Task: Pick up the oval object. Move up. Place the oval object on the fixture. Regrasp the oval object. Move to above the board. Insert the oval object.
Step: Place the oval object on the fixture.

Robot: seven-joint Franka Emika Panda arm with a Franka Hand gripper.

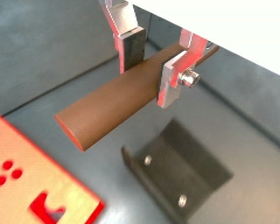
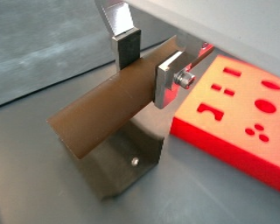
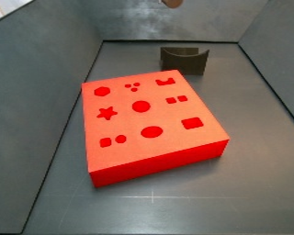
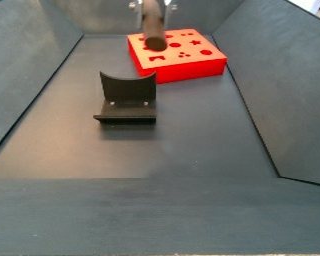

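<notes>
1. Your gripper [image 1: 154, 63] hangs above the floor, its fingers closed on the oval object [image 1: 113, 101], which juts out sideways in both wrist views.
2. The fixture [image 4: 125, 97] sits empty at left centre.
3. The board [image 3: 150, 119] fills mid-frame.

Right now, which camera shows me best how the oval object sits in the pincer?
A wrist view: the oval object shows nearly full length, clamped near its middle by the pincer above the fixture. The wrist view facing the board shows it too. The side views catch only its tip or end.
</notes>
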